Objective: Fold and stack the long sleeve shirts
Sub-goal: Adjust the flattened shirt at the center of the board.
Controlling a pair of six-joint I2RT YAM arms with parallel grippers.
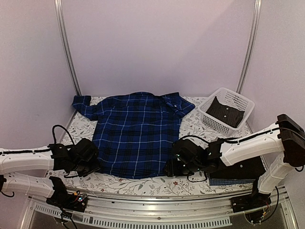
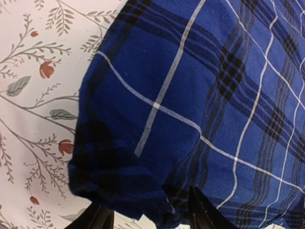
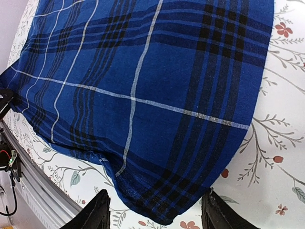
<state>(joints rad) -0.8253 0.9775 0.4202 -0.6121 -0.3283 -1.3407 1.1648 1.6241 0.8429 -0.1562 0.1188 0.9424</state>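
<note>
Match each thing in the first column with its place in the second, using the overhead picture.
Things:
1 plaid shirt
2 black shirt
3 white basket

Places:
A inside the basket
B at the far right of the table
C spread flat mid-table

Pairs: 1-C, 2-A, 3-B.

The spread shirt [image 1: 136, 136] lies on the table [image 1: 190, 126], one hem corner between the jaws of my left gripper [image 2: 147, 222], the other between those of my right gripper [image 3: 155, 217]. Beyond my right jaws, a basket [image 1: 215, 122] holds another shirt [image 1: 228, 113].
</note>
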